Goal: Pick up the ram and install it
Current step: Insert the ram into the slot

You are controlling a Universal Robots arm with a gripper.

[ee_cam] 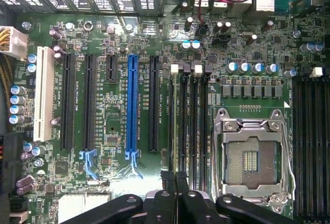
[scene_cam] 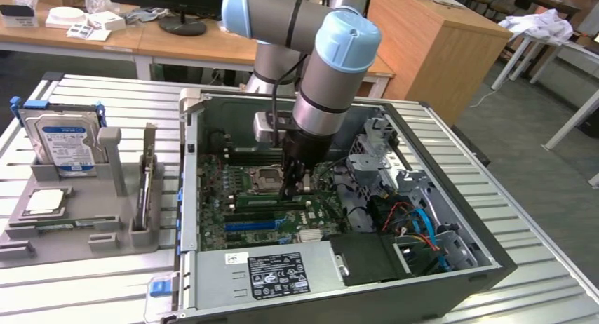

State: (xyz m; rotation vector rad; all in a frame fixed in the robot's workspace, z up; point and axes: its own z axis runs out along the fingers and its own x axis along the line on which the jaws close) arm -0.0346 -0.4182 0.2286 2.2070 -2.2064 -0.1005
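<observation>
A long, thin green stick (scene_cam: 58, 226) that looks like another ram lies flat in the front groove of the grey tray (scene_cam: 84, 233), at the exterior view's left. My gripper (scene_cam: 297, 186) is far from it, low inside the open computer case (scene_cam: 468, 268). It hangs just above the motherboard (ee_cam: 113, 43), beside the empty processor socket (ee_cam: 251, 158). In the wrist view my gripper (ee_cam: 175, 184) is shut, its dark tips pressed together over the near end of the outermost black memory slot (ee_cam: 175, 121). I see a thin green ram stick held between the tips.
Beside that slot run three more memory slots (ee_cam: 195, 121), then black and blue expansion slots (ee_cam: 132, 105). The tray also holds an upright hard drive (scene_cam: 64, 145) and a square silver processor (scene_cam: 47, 200). Drive cage and cables (scene_cam: 412, 219) crowd the case's right side.
</observation>
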